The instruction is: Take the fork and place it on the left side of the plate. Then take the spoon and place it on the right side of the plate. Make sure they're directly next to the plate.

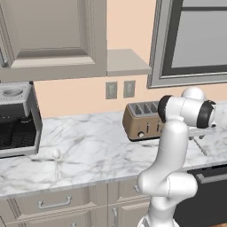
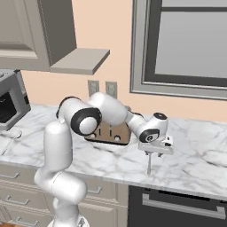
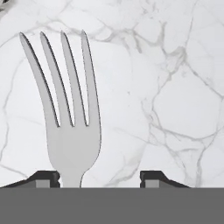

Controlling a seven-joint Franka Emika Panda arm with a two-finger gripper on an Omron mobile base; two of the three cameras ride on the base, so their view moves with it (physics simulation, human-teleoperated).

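Observation:
The fork (image 3: 70, 109) lies flat on the marble counter, tines pointing away from my hand. Its neck sits between my fingertips, close to the left fingertip (image 3: 46, 177) and well clear of the right one. My gripper (image 3: 99, 177) is open around it, low over the counter. From the right base view the gripper (image 2: 150, 153) hangs over the fork (image 2: 148, 167) near the counter's front edge. The fork (image 1: 200, 145) shows as a thin slanted line beside the arm. The spoon (image 1: 56, 156) lies far to the left on the counter. A pale round shape at the right edge looks like the plate (image 2: 218, 158).
A brown toaster (image 1: 142, 120) stands at the back of the counter just behind the arm. A coffee machine (image 1: 15, 119) sits at the far left. Wall outlets (image 1: 119, 89) and a window (image 1: 195, 40) are behind. A dark appliance front (image 2: 177, 206) is below the counter.

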